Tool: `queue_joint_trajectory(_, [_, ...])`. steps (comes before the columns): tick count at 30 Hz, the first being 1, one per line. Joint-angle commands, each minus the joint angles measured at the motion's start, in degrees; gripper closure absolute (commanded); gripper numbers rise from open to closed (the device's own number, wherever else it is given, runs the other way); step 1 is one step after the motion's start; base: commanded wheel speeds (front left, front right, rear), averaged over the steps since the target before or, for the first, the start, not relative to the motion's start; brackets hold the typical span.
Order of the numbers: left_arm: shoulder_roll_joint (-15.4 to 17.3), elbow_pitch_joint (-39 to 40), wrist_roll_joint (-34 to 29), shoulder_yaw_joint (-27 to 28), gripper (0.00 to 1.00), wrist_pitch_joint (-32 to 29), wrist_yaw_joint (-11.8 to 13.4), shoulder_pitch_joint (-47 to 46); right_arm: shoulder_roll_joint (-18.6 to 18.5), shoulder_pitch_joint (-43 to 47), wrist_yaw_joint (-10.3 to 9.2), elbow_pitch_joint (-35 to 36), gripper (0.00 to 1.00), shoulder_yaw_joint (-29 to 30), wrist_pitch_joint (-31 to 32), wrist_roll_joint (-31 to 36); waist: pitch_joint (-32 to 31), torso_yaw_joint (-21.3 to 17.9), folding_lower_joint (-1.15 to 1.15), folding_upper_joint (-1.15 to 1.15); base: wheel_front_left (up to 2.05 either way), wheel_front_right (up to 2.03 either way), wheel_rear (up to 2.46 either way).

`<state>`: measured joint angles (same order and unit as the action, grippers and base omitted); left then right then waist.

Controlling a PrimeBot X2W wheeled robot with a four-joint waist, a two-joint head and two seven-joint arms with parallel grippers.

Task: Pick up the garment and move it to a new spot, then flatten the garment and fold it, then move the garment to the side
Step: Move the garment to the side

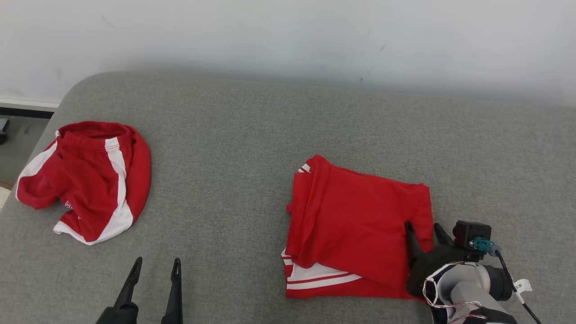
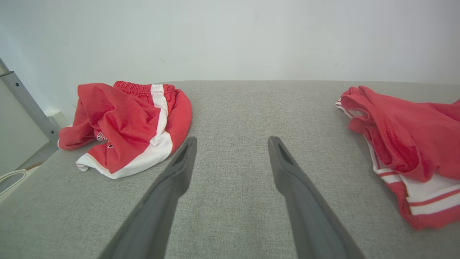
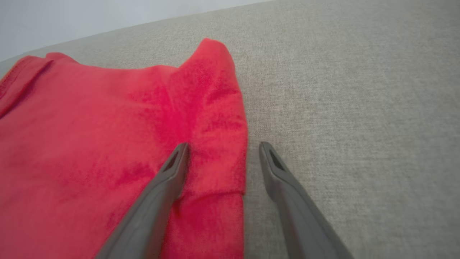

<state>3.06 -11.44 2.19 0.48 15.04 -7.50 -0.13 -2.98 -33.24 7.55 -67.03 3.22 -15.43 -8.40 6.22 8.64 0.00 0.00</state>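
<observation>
Spread wide, the right gripper (image 1: 422, 224) is set over the right edge of the folded red garment (image 1: 355, 216) on the cushion (image 1: 234, 157). Left of the garment the left gripper (image 1: 157, 259) is likewise spread, with crumpled shorts (image 1: 90, 180) seen beyond.

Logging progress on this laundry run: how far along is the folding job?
Done: the folded red garment lies in a flat rectangle on the grey cushion. In hand: the right gripper, open, straddles its right edge, gripping nothing yet. To do: moving it aside. The crumpled red shorts lie unfolded at the cushion's left end, and the left gripper is open over bare fabric.
</observation>
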Motion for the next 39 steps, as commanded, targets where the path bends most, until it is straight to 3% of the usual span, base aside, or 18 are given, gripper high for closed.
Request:
queue_joint_trajectory(1, [-0.12,0.03,0.43,0.25,0.0,0.16,0.07,-0.3,0.15,0.95,-0.15,-1.64,0.0,-1.06,0.53,-1.76,-0.02,-0.11,0.0,0.0,0.0,0.0,0.0])
queue_joint_trajectory(2, [-0.14,0.01,0.46,0.24,0.0,0.16,0.06,-0.28,0.19,0.99,-0.15,-2.0,0.39,-2.38,0.56,-3.36,0.02,-0.24,0.0,0.0,0.0,0.0,0.0])
queue_joint_trajectory(3, [-0.15,0.01,0.48,0.29,0.0,0.16,0.06,-0.31,0.23,1.19,-0.15,-1.84,1.0,-3.86,0.56,-4.84,0.12,-0.4,0.0,0.0,0.0,0.0,0.0])
queue_joint_trajectory(7, [-0.15,-0.02,0.85,0.3,0.0,0.16,0.06,-0.89,0.11,1.64,-0.15,-0.87,1.0,-8.05,0.56,-8.64,0.45,-1.05,0.0,0.0,0.0,0.0,0.0])
queue_joint_trajectory(12, [-0.18,0.46,1.38,0.95,0.0,0.16,0.1,-1.35,-0.88,-1.33,-0.15,2.35,1.0,-8.9,0.29,-7.72,1.14,-2.55,0.0,0.0,0.0,0.0,0.0])
queue_joint_trajectory(17, [-0.19,1.09,2.07,1.29,0.0,0.16,0.09,-1.86,-4.7,-5.29,-0.15,3.44,1.0,-9.74,0.27,-5.45,2.71,-4.23,0.0,0.0,0.0,0.0,0.0])
queue_joint_trajectory(39, [1.11,7.94,1.38,0.86,0.0,0.16,0.05,-8.97,-25.44,-27.12,-0.15,0.01,1.0,-23.9,3.62,-0.08,14.8,-10.79,0.0,0.0,0.0,0.0,0.0])
